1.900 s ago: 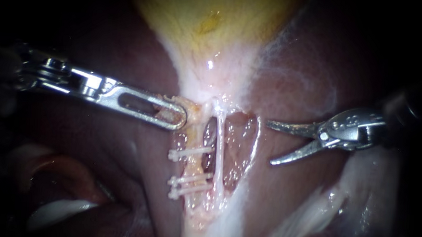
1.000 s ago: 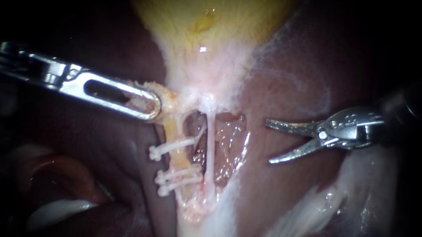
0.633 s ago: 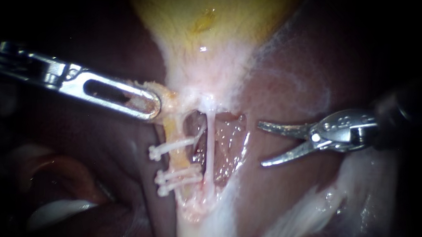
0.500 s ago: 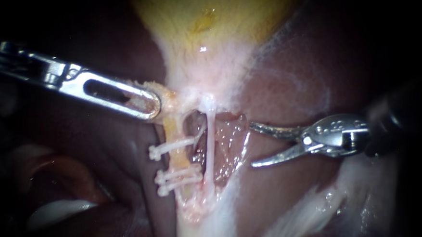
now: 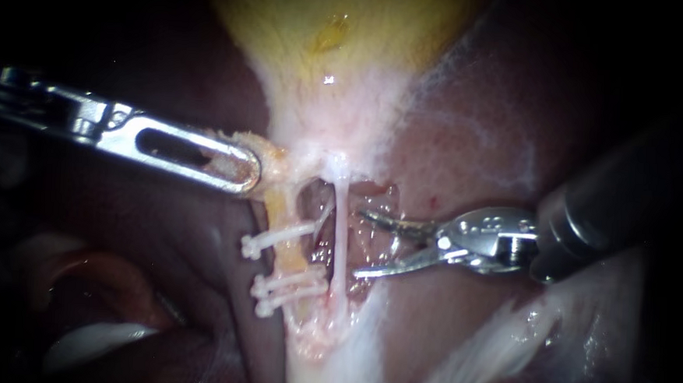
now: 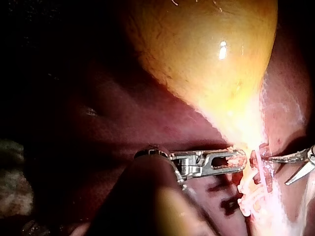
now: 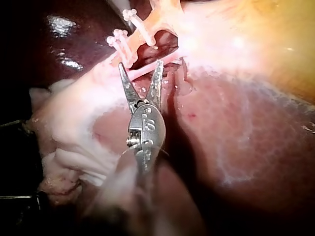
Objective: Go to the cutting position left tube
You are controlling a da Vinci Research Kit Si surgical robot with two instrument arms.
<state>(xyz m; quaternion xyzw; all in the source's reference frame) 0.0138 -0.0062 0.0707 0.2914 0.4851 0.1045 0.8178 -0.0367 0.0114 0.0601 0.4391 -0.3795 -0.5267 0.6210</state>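
Left instrument (image 5: 234, 165) clamped on tissue (image 5: 274, 158), likely tensioning the clipped left tube (image 5: 276, 211). Right instrument (image 5: 360, 243) jaws spread; thin tube (image 5: 340, 230) just ahead, left tube beyond.

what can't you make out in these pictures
Endoscope view: how much tissue the left instrument grips; its upper side covers it.
Left wrist view: most of the right instrument, cut off by the edge.
Right wrist view: the right instrument's shaft, blurred close to the camera.
Left wrist view: clips too small to count.
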